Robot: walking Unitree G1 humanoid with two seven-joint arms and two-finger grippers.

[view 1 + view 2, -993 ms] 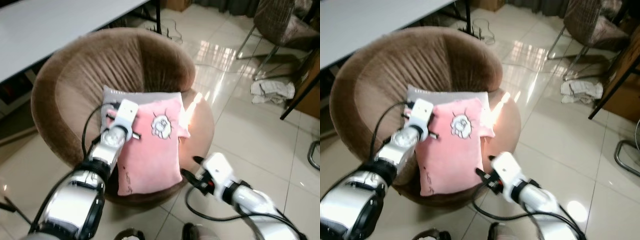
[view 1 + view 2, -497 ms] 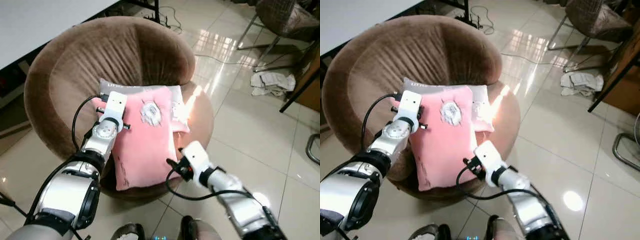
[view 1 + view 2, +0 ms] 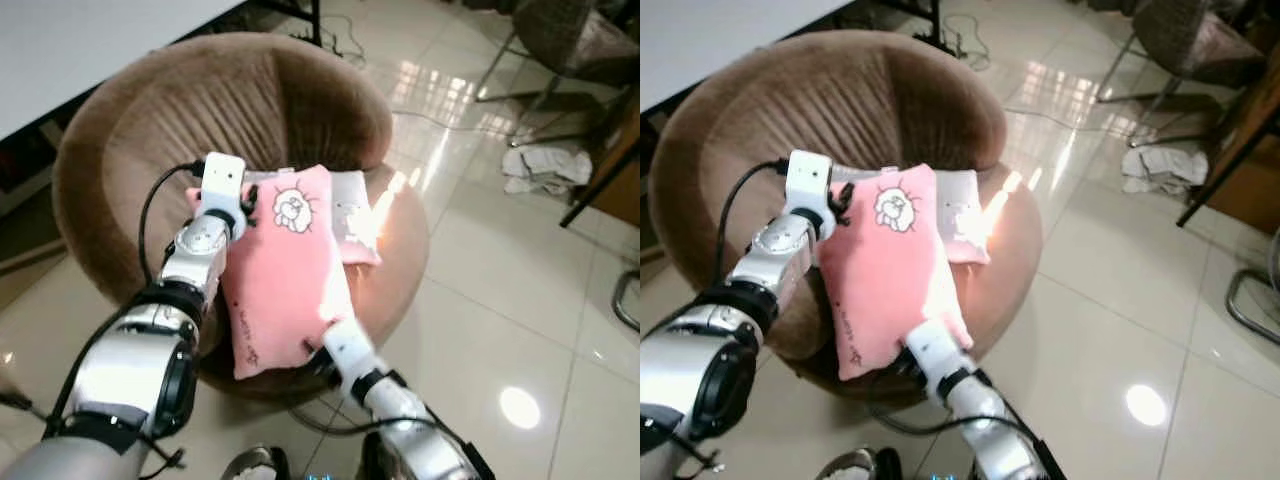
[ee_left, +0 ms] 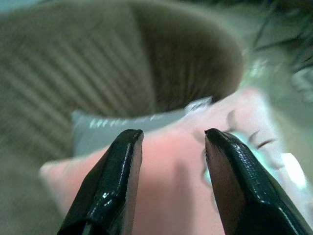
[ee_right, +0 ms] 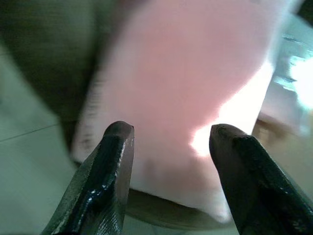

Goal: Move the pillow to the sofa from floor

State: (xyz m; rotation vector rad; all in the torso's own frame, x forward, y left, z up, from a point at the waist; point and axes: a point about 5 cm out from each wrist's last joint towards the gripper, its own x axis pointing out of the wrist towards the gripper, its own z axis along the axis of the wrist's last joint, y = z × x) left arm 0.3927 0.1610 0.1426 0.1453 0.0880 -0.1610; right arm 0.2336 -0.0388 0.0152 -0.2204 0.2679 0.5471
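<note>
the pink pillow (image 3: 285, 275) lay at the centre of the frame on the seat of the round brown sofa (image 3: 150, 130), its cartoon print toward the upper end and its lower edge hanging over the sofa's front rim. a second, pale pillow (image 3: 352, 205) lay under it, showing at its upper right. the left gripper (image 4: 168, 142) was at the pillow's upper left corner, its fingers (image 4: 110, 183) spread apart with pink fabric showing between them, gripping nothing that could be made out. the right gripper (image 5: 171, 142) was at the lower centre of the frame, at the pillow's lower edge, its fingers (image 5: 105, 181) also spread, with the pillow ahead of them and nothing pinched. a white table (image 3: 70, 45) filled the upper left corner. on the shiny tiled floor (image 3: 520, 280) at the right, crumpled papers (image 3: 545, 170) lay near the legs of a chair (image 3: 575, 40) in the upper right.
</note>
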